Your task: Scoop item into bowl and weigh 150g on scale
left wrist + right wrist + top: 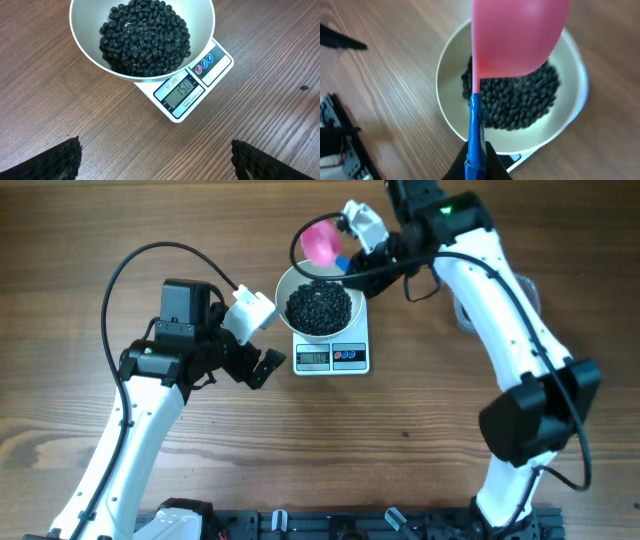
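Note:
The white bowl (287, 285) stands on the small white scale (332, 358) and holds a heap of black beans, the item (320, 307). In the left wrist view the bowl (85, 45) with the item (145, 37) sits above the scale's display (184, 92), which reads 150. My right gripper (476, 162) is shut on the blue handle (475, 120) of a pink scoop (515, 35) that hovers over the bowl (450, 115). Overhead, the scoop (322, 242) lies over the bowl's far rim with no beans showing in it. My left gripper (156, 160) stands open over bare table, left of the scale.
A clear container (528, 288) shows partly behind the right arm at the far right. One stray bean (304, 88) lies on the wood right of the scale. A black rail (330, 525) runs along the table's near edge.

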Available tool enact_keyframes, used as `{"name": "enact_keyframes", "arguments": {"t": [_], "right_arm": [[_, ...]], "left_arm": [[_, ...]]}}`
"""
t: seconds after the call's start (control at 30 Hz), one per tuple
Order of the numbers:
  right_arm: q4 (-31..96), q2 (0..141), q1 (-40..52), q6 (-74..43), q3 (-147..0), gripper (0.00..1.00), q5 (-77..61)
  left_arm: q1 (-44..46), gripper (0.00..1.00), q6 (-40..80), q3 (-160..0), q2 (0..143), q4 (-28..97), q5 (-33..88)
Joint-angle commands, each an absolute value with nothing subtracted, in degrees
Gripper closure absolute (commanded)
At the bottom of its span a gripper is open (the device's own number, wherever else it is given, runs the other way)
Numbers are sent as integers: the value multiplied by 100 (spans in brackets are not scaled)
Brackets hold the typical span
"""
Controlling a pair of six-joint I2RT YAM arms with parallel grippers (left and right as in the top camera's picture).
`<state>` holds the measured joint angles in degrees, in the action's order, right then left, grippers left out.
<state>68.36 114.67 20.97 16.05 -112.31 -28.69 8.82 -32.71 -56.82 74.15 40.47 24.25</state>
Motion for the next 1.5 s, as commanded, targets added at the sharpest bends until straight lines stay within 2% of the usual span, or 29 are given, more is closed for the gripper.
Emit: {"name": "enact_keyframes", "arguments": {"t": [0.0,0.33,0.7,1.47], "right_arm": [[6928,11708,2263,1791,-10967,96,-2880],[6882,11773,2259,1629,-10545,96,-1678],[6906,11942,2255,1581,-10541,96,-1037],[6829,11942,2123,1330,-10541,96,-875]], "left_arm": [[851,0,-3256,-5647,7395,4032,2456],[851,0,-3253,-5645,7395,4032,2456],[851,0,-3253,-5645,7395,4032,2453],[851,0,-3253,-5647,7395,4032,2453]]}}
